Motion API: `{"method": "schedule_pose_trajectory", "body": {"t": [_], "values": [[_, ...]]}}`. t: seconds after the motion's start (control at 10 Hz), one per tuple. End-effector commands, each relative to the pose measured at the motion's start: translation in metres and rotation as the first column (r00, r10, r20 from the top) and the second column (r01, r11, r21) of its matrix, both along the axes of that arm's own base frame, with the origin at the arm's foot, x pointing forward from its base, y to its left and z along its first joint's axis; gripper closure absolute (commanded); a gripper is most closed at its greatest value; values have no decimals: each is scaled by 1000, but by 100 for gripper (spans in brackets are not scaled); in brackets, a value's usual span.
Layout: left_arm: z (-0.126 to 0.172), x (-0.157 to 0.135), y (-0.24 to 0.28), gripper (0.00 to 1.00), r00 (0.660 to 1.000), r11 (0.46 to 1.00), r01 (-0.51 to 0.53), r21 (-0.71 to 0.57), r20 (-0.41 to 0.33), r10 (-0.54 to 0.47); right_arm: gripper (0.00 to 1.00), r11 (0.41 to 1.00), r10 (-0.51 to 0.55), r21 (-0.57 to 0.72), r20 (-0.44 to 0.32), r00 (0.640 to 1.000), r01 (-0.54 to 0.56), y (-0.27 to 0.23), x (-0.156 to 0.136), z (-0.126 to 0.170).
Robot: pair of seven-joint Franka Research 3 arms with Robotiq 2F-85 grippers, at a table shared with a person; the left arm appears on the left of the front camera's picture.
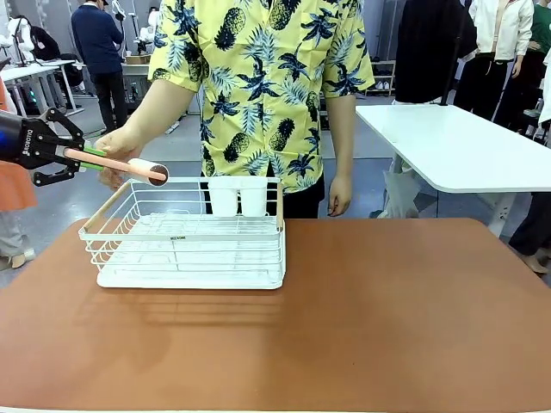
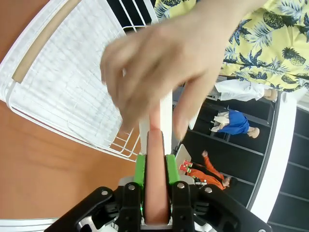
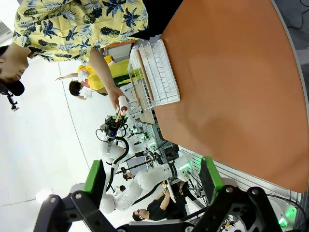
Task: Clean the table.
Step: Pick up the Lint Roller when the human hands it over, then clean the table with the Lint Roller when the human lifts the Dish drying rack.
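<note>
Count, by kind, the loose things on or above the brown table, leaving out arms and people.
Wire dish rack: 1
White cups at the rack's far side: 2
Pink-handled roller, held in the left claw: 1
Total: 4

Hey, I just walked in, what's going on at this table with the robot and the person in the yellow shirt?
The left gripper is shut on the pink handle of a lint roller, held in the air over the back left corner of a white dish rack that sits on the table. The person's hand is on the roller's white head end, so it looks like a handover, though which way is unclear. The right gripper hangs open above the table, holding nothing.
</note>
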State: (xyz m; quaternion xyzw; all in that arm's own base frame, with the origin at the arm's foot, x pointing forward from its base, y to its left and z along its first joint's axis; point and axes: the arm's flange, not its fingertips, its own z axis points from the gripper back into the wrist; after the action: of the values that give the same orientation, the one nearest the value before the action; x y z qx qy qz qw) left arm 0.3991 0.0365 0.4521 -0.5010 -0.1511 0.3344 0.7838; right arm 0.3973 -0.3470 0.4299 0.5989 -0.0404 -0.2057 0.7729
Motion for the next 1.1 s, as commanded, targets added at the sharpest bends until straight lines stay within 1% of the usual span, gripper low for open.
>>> {"method": "schedule_pose_trajectory", "body": {"t": [0.0,1.0], "values": [[0,0,0,100,1000,1000,0,0,1,0,0,1000,0,-4,5,1000,0,1,0,3],[0,0,0,100,1000,1000,0,0,1,0,0,1000,0,-4,5,1000,0,1,0,3]]}}
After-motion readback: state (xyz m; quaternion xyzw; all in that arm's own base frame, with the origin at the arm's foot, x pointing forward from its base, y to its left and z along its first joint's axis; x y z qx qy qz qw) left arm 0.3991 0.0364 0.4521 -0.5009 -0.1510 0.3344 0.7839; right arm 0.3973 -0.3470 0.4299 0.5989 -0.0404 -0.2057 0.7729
